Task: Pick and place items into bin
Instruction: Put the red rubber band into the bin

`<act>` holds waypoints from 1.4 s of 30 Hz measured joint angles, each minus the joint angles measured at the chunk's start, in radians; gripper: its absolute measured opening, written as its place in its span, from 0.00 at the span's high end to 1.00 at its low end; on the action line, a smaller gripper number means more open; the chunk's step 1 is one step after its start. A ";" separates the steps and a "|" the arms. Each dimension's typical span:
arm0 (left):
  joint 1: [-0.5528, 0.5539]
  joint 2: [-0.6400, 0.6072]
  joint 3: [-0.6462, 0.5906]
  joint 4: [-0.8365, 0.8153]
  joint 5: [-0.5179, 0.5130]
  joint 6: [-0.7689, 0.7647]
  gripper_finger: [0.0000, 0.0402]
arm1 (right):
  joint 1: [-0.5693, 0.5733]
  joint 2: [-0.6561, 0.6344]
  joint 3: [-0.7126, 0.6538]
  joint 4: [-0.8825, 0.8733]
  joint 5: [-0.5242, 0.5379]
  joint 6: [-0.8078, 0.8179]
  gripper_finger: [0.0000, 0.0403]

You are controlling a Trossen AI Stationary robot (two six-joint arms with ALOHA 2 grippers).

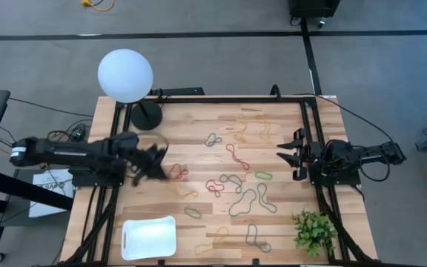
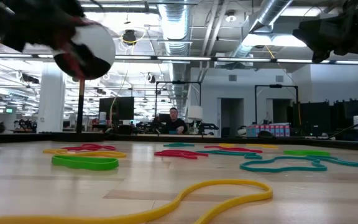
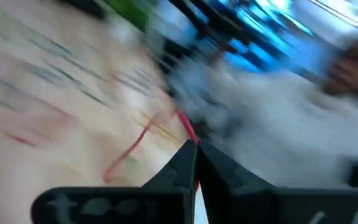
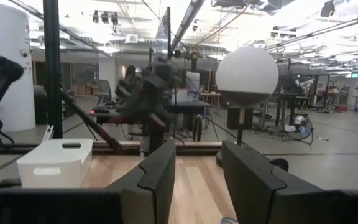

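Observation:
Rubber bands in red (image 1: 236,157), green (image 1: 264,176), yellow (image 1: 252,127) and grey (image 1: 245,202) lie scattered flat on the wooden table. The white bin (image 1: 150,237) sits near the table's near-left corner and also shows in the right wrist view (image 4: 55,162). My left gripper (image 1: 161,165) is lifted over the table's left half, blurred, and shut on a red rubber band (image 1: 178,173). In the low view it (image 2: 73,43) hangs high above the bands. My right gripper (image 1: 286,150) waits open at the table's right edge, clear of everything. My left gripper (image 3: 196,144) pinches one red rubber band between its two fingertips, at a point on the loop (image 3: 190,134). The band is lifted clear of the table, and the rest of the loop (image 3: 126,152) trails slack away from the fingers.
A white globe lamp (image 1: 126,76) on a black base stands at the far-left corner. A green leafy plant (image 1: 313,230) sits at the near-right corner. Black frame rails (image 1: 316,133) run along the table's sides. People sit in the room beyond the table (image 2: 174,121).

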 joint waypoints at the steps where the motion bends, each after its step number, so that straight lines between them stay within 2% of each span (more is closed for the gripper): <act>1: -0.041 -0.034 0.005 -0.051 0.016 -0.040 1.00 | 0.000 0.000 0.000 0.000 0.000 0.000 0.69; 4: -0.157 -0.113 0.011 -0.148 0.008 -0.226 1.00 | 0.000 0.000 0.000 0.001 0.000 0.000 0.69; 8: -0.300 -0.153 0.011 -0.218 -0.102 -0.395 1.00 | 0.000 0.000 0.000 0.001 0.000 0.000 0.69; 13: -0.450 -0.118 0.011 -0.204 -0.229 -0.571 1.00 | 0.000 0.000 0.000 0.000 0.000 0.001 0.69; 17: -0.556 -0.050 0.011 -0.096 -0.285 -0.666 1.00 | 0.000 0.000 0.000 -0.011 0.000 0.001 0.69; 21: -0.643 0.035 0.011 0.083 -0.331 -0.721 1.00 | 0.000 0.000 0.000 -0.022 0.000 0.001 0.69; 23: -0.680 0.071 0.012 0.110 -0.375 -0.749 1.00 | 0.000 0.000 0.000 -0.022 0.000 0.001 0.69; 29: -0.769 0.202 0.013 0.049 -0.500 -0.832 1.00 | 0.000 0.000 0.000 -0.023 0.000 0.001 0.69; 37: -0.800 0.329 0.061 0.023 -0.564 -0.752 1.00 | 0.000 0.000 0.000 -0.025 0.000 0.001 0.69; 42: -0.800 0.383 0.104 0.022 -0.571 -0.763 0.98 | 0.000 0.000 0.000 -0.025 0.000 0.001 0.69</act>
